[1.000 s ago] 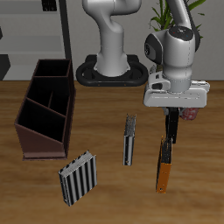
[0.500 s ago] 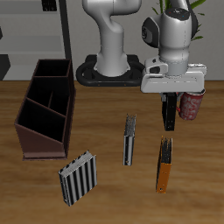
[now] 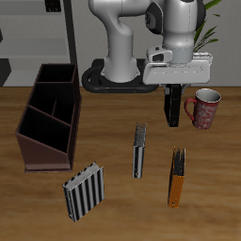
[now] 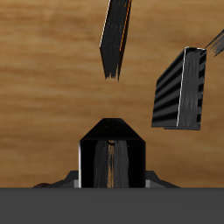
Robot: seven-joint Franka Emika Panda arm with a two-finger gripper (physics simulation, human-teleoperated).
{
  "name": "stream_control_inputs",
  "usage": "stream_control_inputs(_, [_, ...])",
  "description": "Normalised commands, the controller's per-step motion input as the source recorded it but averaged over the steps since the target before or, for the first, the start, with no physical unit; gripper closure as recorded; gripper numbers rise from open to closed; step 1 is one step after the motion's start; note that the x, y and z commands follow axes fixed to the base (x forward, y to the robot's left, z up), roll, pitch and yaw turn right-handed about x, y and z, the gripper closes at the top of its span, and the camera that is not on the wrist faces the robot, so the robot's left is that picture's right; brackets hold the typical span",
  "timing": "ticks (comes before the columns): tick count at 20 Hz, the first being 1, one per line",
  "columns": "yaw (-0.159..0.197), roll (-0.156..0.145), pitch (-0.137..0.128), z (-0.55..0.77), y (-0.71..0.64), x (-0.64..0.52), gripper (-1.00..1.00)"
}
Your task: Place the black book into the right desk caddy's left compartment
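Observation:
The black book (image 3: 173, 109) hangs upright in the air, well above the table, with my gripper (image 3: 173, 90) shut on its upper end. The wrist view looks along the book (image 4: 112, 156) held between the fingers. The right desk caddy (image 3: 45, 119), dark reddish-brown wood with inner dividers, stands at the far side of the table from the gripper, with the striped books between them.
A pink mug (image 3: 204, 106) stands just beside the hanging book. An orange-spined book (image 3: 176, 177) lies nearer the front edge, also in the wrist view (image 4: 115, 39). Two black-and-white striped books (image 3: 139, 151) (image 3: 84, 191) lie mid-table; one is the striped book (image 4: 182, 87) in the wrist view.
My gripper has risen with the black book and shifted back and slightly toward the caddy's side. The mug, earlier partly covered by the gripper, now shows fully.

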Motion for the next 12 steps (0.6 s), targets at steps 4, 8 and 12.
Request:
stream_control_inputs(4, [0.023,-0.013,0.012,0.22,-0.16,-0.21,1.00])
stream_control_inputs(8, [0.019,-0.013,0.000,0.27,-0.18,-0.21,1.00])
stream_control_inputs(12, [0.015,-0.022,0.018,0.20,-0.27,-0.20,1.00])
